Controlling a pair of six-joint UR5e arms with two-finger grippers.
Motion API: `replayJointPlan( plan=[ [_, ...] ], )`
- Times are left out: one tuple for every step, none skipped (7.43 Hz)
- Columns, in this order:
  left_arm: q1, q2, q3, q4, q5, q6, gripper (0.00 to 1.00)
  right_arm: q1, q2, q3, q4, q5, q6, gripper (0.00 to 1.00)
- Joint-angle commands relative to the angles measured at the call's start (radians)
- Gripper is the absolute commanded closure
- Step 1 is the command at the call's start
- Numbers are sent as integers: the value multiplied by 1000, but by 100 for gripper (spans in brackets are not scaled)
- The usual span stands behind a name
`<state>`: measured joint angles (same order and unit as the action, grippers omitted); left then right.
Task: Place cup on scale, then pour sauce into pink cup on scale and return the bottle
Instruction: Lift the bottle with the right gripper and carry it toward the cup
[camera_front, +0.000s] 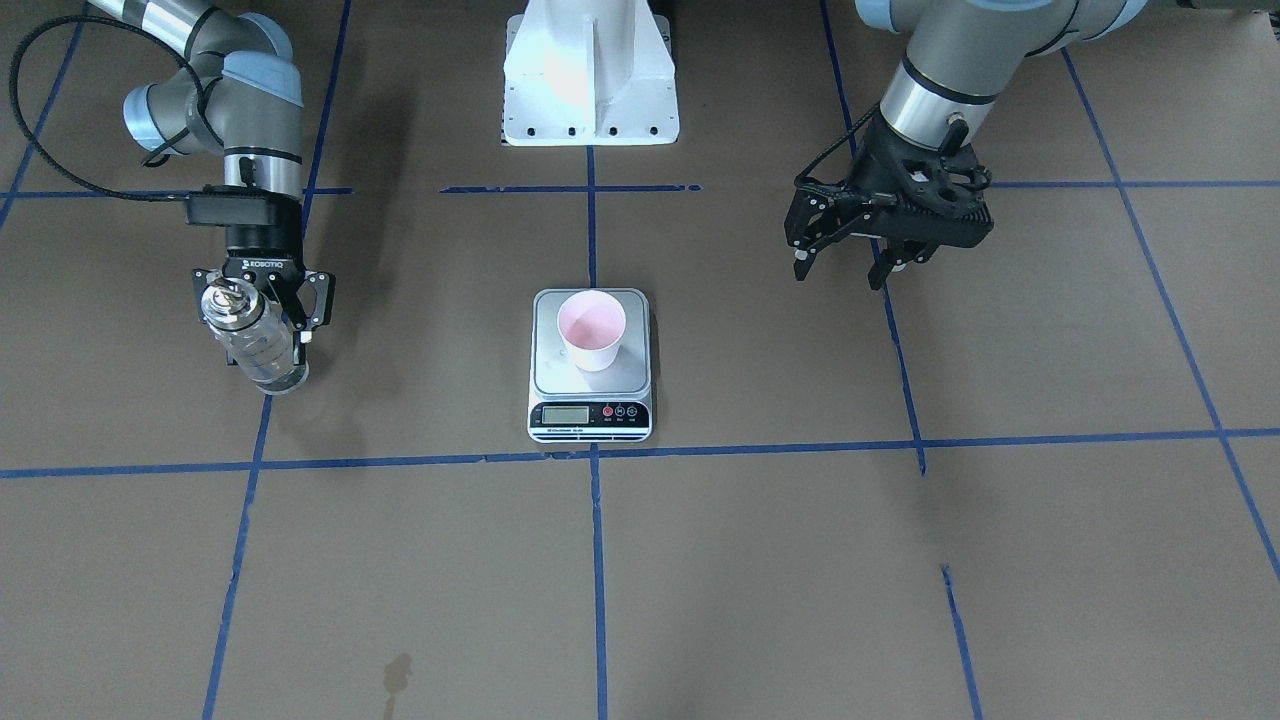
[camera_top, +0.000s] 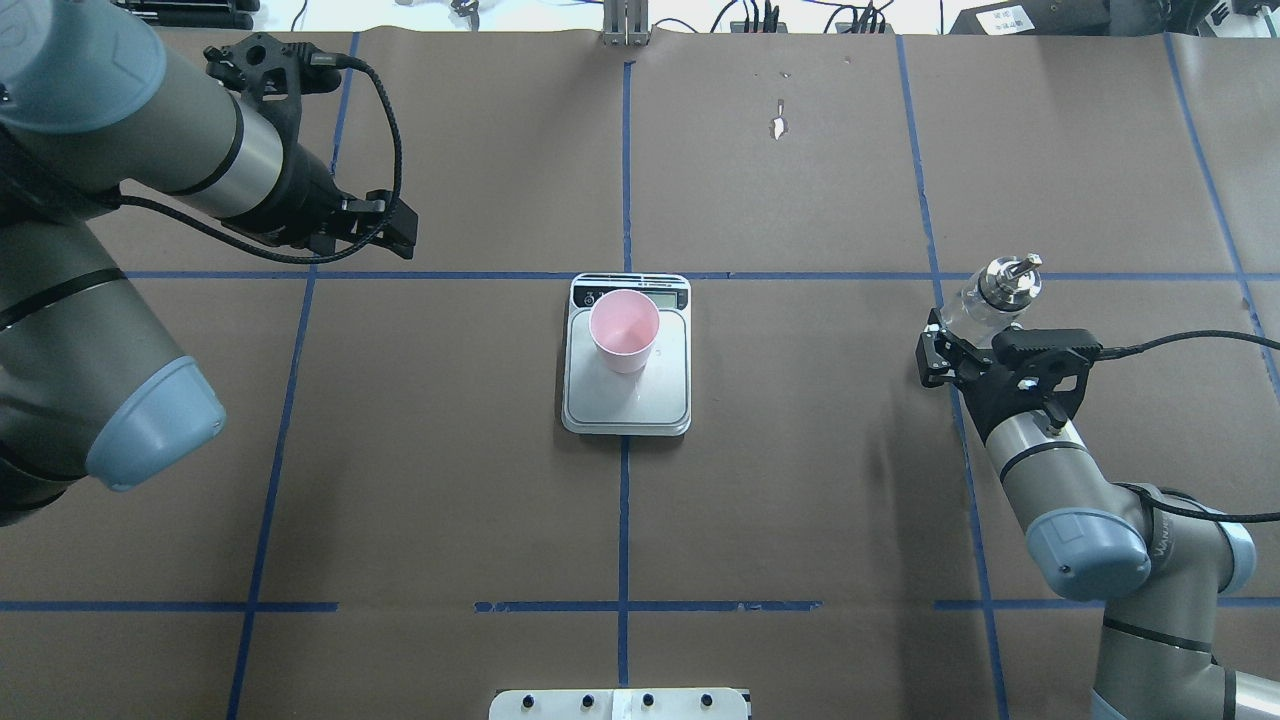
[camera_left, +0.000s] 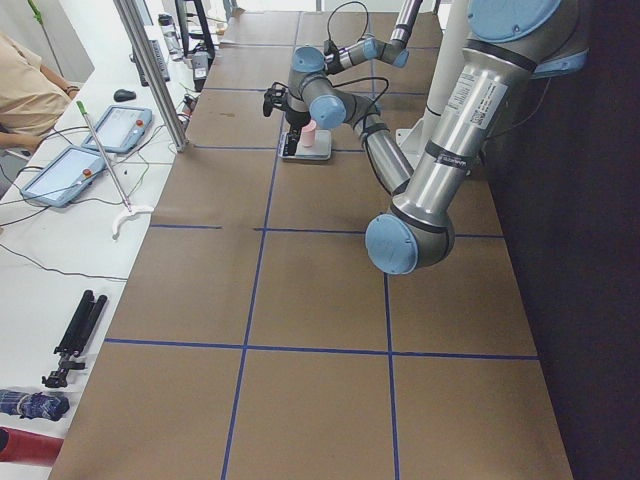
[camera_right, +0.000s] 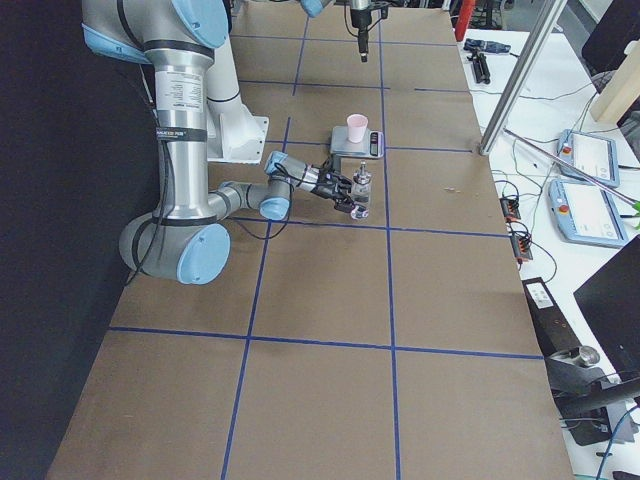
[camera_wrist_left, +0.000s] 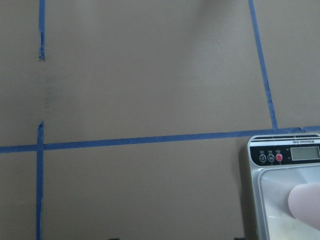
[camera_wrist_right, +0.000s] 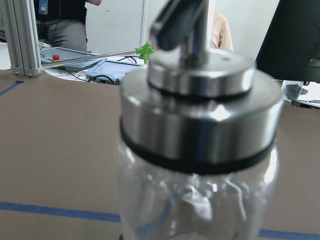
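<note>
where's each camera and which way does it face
Front-facing: across table, facing robot; both arms.
Overhead: behind robot, looking down; both arms.
Left: table's end; left arm near.
Right: opposite end; right arm near.
Left wrist: down at flat silver steel scale.
Right wrist: clear glass silver-capped bottle, close.
Shared: pale pink tapered cup, first two.

one cup (camera_front: 592, 328), one scale (camera_front: 590, 414), one bottle (camera_front: 256, 346)
</note>
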<state>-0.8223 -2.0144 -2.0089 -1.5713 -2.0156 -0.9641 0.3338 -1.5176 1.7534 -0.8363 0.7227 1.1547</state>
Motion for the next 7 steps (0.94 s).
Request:
replayJointPlan(
  plan=[
    [-11,58,-37,1,0,71,18,1,144,30,-267,-11,-9,100],
    [-17,63,-37,-1,1,79,18,-5,186,41,-321,-8,-10,100],
    [-18,63,-33,-1,2,79,18,-6,236,41,-326,0,-32,100],
    [-18,63,-30,-1,3,79,18,-6,261,43,-328,23,-32,100],
    [-18,63,-30,-1,3,79,18,-6,266,79,-328,58,-32,100],
    [-18,65,-30,-1,3,79,18,-9,280,86,-354,58,-32,100],
    [-18,65,-28,-1,3,84,18,-7,347,87,-473,58,-32,100]
  ],
)
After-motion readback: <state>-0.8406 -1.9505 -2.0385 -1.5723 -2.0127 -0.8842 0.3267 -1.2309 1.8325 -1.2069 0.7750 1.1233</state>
